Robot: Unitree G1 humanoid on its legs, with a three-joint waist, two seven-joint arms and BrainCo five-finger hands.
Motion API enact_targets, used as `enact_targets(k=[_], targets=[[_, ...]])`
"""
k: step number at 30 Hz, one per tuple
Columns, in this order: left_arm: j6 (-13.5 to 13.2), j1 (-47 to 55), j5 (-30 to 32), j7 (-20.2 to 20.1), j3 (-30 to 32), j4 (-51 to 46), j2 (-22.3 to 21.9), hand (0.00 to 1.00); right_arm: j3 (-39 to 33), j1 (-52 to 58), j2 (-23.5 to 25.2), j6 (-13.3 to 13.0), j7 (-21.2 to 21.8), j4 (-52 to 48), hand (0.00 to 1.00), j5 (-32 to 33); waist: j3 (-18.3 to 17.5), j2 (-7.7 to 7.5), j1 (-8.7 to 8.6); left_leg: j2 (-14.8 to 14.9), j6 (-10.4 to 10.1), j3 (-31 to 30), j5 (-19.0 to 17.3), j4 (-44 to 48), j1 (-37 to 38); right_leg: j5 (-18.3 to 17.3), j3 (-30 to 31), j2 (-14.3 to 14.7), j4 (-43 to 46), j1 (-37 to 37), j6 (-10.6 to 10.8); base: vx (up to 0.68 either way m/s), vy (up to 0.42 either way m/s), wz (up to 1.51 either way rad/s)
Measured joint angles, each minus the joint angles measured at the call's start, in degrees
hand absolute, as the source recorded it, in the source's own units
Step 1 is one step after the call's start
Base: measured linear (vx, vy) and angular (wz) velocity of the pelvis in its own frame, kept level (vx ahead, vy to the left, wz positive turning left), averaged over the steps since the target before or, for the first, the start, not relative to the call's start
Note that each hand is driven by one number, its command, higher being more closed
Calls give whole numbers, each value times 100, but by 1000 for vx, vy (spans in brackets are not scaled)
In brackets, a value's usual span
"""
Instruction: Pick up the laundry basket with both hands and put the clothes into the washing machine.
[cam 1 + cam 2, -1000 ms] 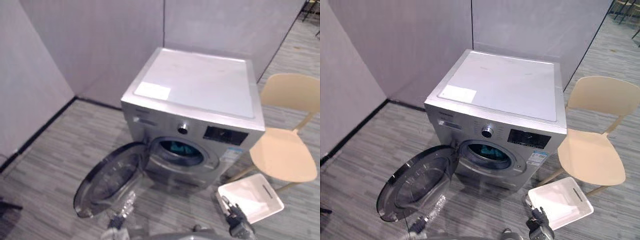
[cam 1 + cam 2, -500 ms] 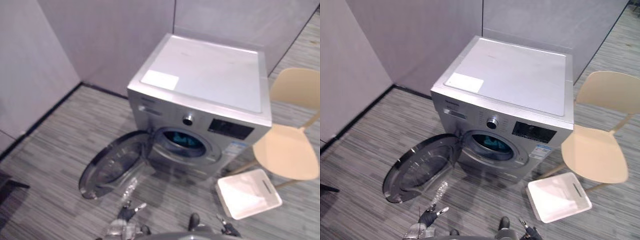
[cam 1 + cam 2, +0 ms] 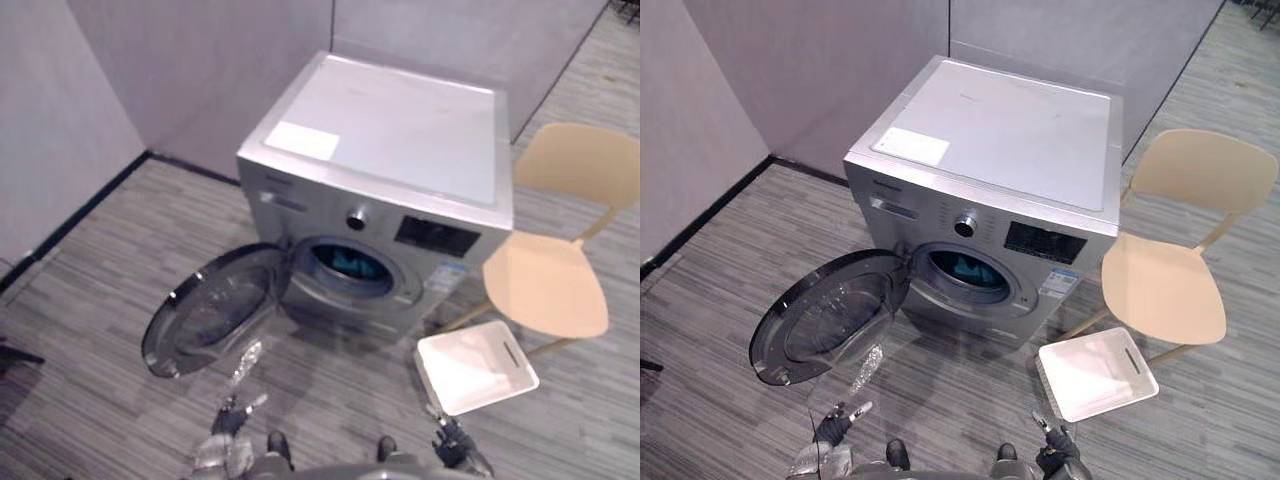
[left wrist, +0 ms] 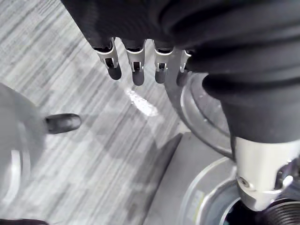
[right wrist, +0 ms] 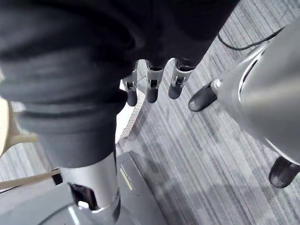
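The silver washing machine (image 3: 385, 170) stands in the middle with its round door (image 3: 212, 312) swung open to the left. Teal clothing (image 3: 350, 264) lies inside the drum. The white laundry basket (image 3: 478, 368) sits empty on the floor at the machine's right front corner. My left hand (image 3: 232, 420) hangs low near the bottom edge below the door, fingers (image 4: 133, 70) straight and holding nothing. My right hand (image 3: 1055, 440) hangs just in front of the basket without touching it, with its fingers (image 5: 152, 89) straight and empty too.
A beige chair (image 3: 545, 285) stands right of the machine, just behind the basket. Grey partition walls (image 3: 190, 70) close off the back and left. Striped grey floor (image 3: 90, 300) stretches to the left of the open door.
The whole picture has shifted, so the camera moved. Both hands stay low and open, and the right hand shows a little more. Basket, door and machine have not moved.
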Motion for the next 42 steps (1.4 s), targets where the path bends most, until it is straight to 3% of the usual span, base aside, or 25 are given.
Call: enact_targets(k=[1, 3, 5, 8, 12, 15, 20, 22, 26, 28, 30, 34, 37, 42], targets=[[-23, 67, -178, 85, 30, -466, -129, 0, -2, 98, -75, 2, -6, 0, 0, -26, -27, 99, 13, 77, -53, -107, 163, -176, 79, -24, -69, 112, 32, 35, -72, -163, -213, 42], [-109, 291, -382, 178, 33, -1467, -294, 0, -15, 225, -162, -1, -19, -2, 0, -32, -26, 160, 17, 178, -155, -303, 354, -409, 206, -65, -274, 212, 31, 147, -152, -153, -174, 46], [-186, 593, -351, 203, 101, -2675, -382, 0, -68, 300, -215, -27, -27, -11, 0, -32, -83, 203, 56, 282, -216, -474, 485, -575, 257, -141, -406, 359, 33, 195, -221, -139, -115, 29], [-232, 680, 95, 406, 690, -3405, -443, 0, -137, 347, -245, -49, -37, -12, 0, -29, -109, 283, 109, 310, -217, -669, 484, -660, 252, -143, -480, 464, 31, 211, -224, -83, -52, 14], [-211, 653, 673, 637, 1364, -3633, -250, 0, -240, 473, -246, -50, -18, -16, 0, -28, -104, 337, 121, 263, -165, -725, 520, -761, 255, -143, -519, 447, 32, 219, -225, -4, 1, 10], [-87, 500, 1011, 799, 1762, -3632, 167, 0, -261, 544, -233, -40, 27, -28, 0, -27, -98, 388, 119, 222, -140, -691, 539, -767, 251, -157, -520, 392, 46, 244, -220, 56, 28, 2], [29, -269, 1171, 843, 1841, -3611, 857, 0, -223, 594, -231, -21, 158, -501, 0, -28, -82, 419, 123, 154, -95, -497, 604, -791, -139, -208, -419, 278, 322, -338, -161, 49, 26, -14], [59, -780, 1224, 841, 1879, -3534, 1149, 0, -208, 484, -222, -14, 224, -524, 0, -37, 27, 343, 137, 162, -82, -373, 629, -722, -395, -121, -312, 271, 339, -624, -192, 68, 18, -35], [162, -2119, 1091, 830, 2041, -3169, 1942, 0, -160, 434, -56, -10, 262, -864, 0, -52, 244, 46, 136, 260, -64, -201, 566, -447, -1046, 192, -195, 285, 26, -1073, -209, 40, 9, -26], [217, -2513, 1002, 827, 2041, -3090, 2107, 0, -142, 425, -10, -11, 266, -946, 0, -35, 293, -34, 139, 283, -63, -180, 527, -332, -1221, 294, -158, 294, -108, -1131, -200, 18, 21, -14], [260, -3008, 975, 828, 2014, -2973, 2292, 0, 80, 425, 10, -11, 271, -1136, 0, 59, 360, -108, 162, 392, -63, -172, 357, -8, -1481, 571, -114, 366, -350, -1167, -198, -8, 19, -20], [387, -4171, 620, 768, 2001, -1847, 2869, 0, 551, 401, 84, -14, 395, -1659, 0, 276, 408, -168, 343, 803, -39, -40, 96, 484, -2010, 1351, 133, 686, -751, -1452, -157, -69, -5, -47], [397, -4756, 491, 623, 1890, -1297, 3078, 0, 758, 394, 163, -13, 477, -1826, 0, 416, 453, -269, 424, 1069, -39, 20, 93, 500, -2141, 1946, 258, 927, -1008, -1551, -106, -79, 26, -42], [497, -4863, 510, 410, 1746, -368, 2947, 0, 927, 424, 151, -18, 504, -1812, 0, 624, 457, -384, 427, 1150, -81, -90, 114, 566, -2214, 1962, 318, 1011, -1008, -1564, -118, 8, 58, 1]])
